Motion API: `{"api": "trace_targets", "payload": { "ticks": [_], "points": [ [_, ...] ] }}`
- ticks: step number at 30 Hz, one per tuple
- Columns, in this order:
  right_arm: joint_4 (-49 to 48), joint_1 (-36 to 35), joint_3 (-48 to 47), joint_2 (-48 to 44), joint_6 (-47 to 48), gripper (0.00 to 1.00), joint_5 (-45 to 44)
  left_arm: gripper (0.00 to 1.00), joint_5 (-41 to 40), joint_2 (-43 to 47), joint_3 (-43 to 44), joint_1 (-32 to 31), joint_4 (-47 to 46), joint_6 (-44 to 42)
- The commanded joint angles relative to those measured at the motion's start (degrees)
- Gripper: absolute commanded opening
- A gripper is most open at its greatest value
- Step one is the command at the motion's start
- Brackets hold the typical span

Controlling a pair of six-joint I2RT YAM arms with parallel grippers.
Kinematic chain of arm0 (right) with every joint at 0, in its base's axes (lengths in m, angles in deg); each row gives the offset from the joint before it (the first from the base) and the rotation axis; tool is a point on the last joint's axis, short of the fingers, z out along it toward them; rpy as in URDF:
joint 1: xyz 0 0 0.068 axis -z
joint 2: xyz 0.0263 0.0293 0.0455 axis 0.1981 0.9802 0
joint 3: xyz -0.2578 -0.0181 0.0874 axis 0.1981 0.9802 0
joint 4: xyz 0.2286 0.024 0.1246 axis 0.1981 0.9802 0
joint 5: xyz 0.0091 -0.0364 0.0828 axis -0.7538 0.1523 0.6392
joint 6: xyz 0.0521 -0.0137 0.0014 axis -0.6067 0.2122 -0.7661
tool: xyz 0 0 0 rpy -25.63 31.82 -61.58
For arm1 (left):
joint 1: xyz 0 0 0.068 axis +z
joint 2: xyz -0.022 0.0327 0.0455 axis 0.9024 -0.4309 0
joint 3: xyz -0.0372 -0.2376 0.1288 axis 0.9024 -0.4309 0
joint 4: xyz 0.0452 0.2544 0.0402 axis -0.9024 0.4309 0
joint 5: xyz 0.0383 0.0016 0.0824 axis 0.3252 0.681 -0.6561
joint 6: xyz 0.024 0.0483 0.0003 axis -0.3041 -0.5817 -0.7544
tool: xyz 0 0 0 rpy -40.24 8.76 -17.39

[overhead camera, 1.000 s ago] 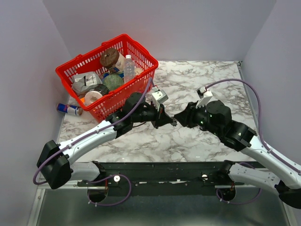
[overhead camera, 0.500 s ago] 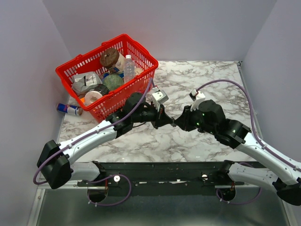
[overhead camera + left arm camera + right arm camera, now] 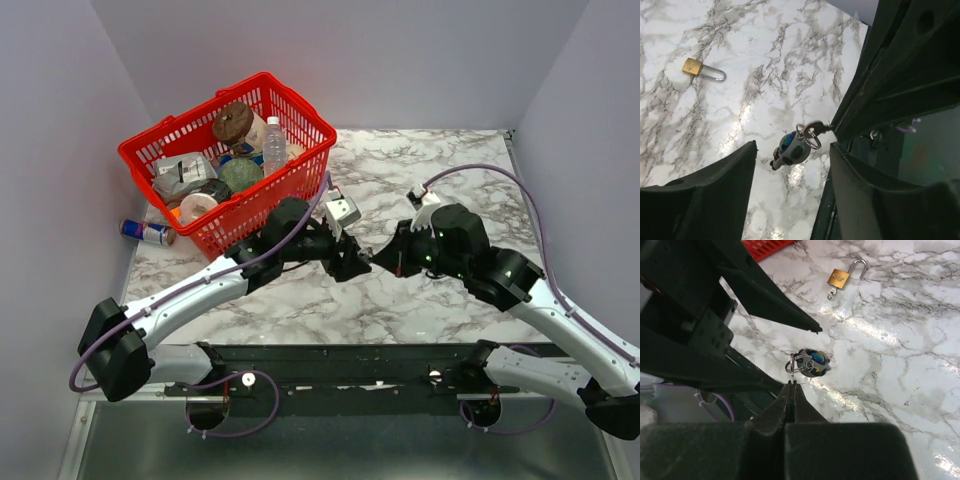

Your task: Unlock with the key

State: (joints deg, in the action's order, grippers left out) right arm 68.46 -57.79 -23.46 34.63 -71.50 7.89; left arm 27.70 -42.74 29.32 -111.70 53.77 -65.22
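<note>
The key (image 3: 793,374) hangs above the marble table, nipped edge-on at the tips of my right gripper (image 3: 793,385), which is shut on it. Its ring carries a round grey charm (image 3: 813,362) with a blue spot. In the left wrist view the key (image 3: 813,127) and charm (image 3: 792,146) hang between the spread fingers of my left gripper (image 3: 792,175), which is open and touches neither. The brass padlock (image 3: 702,69) with its silver shackle lies flat on the table, apart from both grippers, and the right wrist view shows a second brass padlock (image 3: 844,276), its shackle open. From above, left gripper (image 3: 352,262) and right gripper (image 3: 385,258) meet mid-table.
A red basket (image 3: 300,165) full of groceries stands at the back left, close behind the left arm. A drink can (image 3: 145,232) lies on the table to the basket's left. Grey walls close in both sides and the back.
My left gripper has opened and let go of the key. My right gripper has moved in to the left and shut on it.
</note>
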Motion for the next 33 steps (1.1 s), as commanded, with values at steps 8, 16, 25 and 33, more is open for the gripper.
{"api": "trace_targets", "payload": {
  "ticks": [8, 16, 25, 33],
  "points": [
    [5.18, 4.27, -5.79, 0.16, -8.43, 0.01, 10.85, 0.73, -25.96, 10.24, -4.88, -13.76, 0.08, -20.39],
    [5.36, 4.45, -5.79, 0.52, -12.39, 0.01, 14.55, 0.74, -41.71, 9.98, -4.98, -19.83, -2.29, -23.91],
    [5.27, 4.45, -4.65, 0.34, -13.44, 0.01, 15.69, 0.73, -51.98, 6.55, -4.8, -26.51, -5.8, -30.24],
    [5.0, 4.45, -3.33, 0.6, -13.18, 0.01, 16.13, 0.74, -56.92, 6.46, -5.68, -27.84, -8.53, -31.47]
  ]
}}
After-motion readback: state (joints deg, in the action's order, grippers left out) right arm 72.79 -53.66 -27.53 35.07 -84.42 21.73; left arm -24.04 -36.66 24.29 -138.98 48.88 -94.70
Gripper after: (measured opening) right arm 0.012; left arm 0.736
